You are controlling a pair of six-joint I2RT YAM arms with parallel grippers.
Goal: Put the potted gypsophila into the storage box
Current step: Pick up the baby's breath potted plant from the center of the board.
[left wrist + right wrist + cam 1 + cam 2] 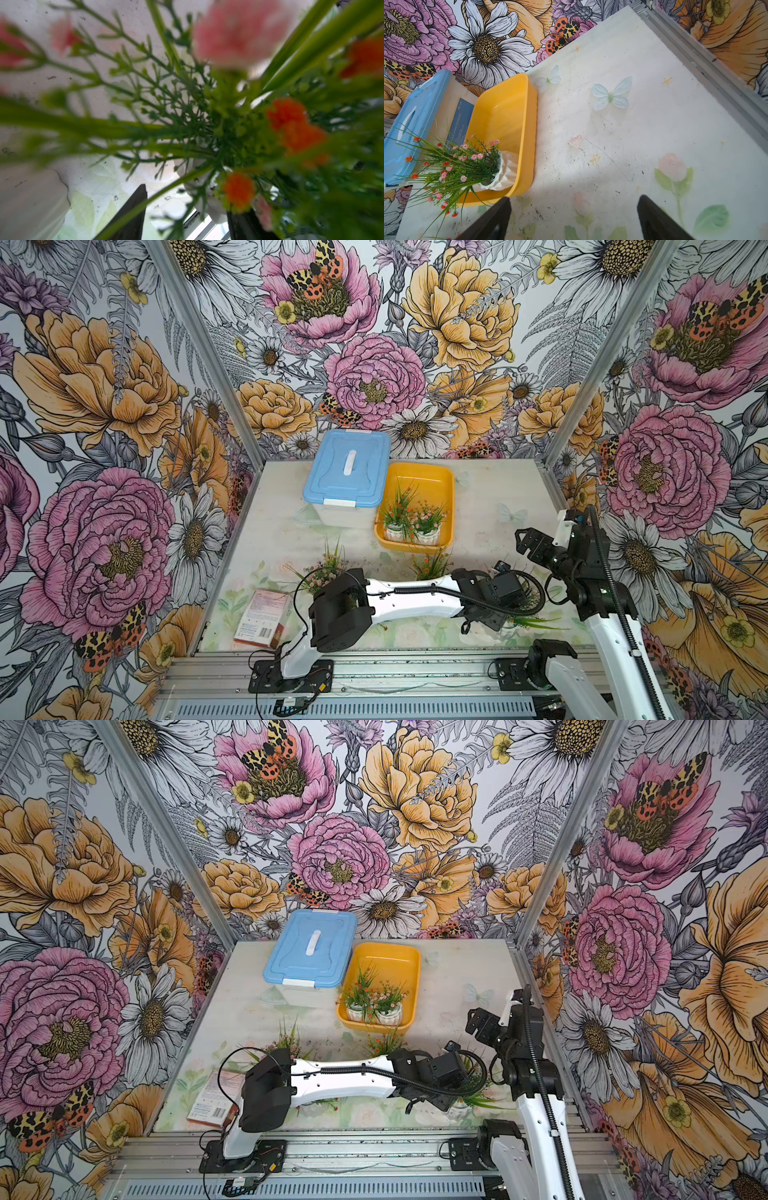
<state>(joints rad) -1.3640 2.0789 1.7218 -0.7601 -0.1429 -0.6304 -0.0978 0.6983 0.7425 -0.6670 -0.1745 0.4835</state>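
Fingers (135, 226) of the left gripper (187, 201) flank a potted gypsophila (207, 128) near the table's front edge. Blurred foliage fills the wrist view, so whether they grip it cannot be told. The right gripper (573, 199) gapes, empty. The left arm (415, 597) partly hides a pink-flowered pot (328, 570) and an orange-flowered pot (432, 566). Beyond them, the storage box (428, 479) holds a pair of potted plants (428, 526), beside a blue-lidded box (347, 468).

Two pots (428, 536) in tray (432, 479), near end; box (347, 468) just left of tray; plants (430, 566) before tray; carton (262, 618) near left.

Blue-lidded box (347, 466) at rear; flat carton (262, 618) near front edge.
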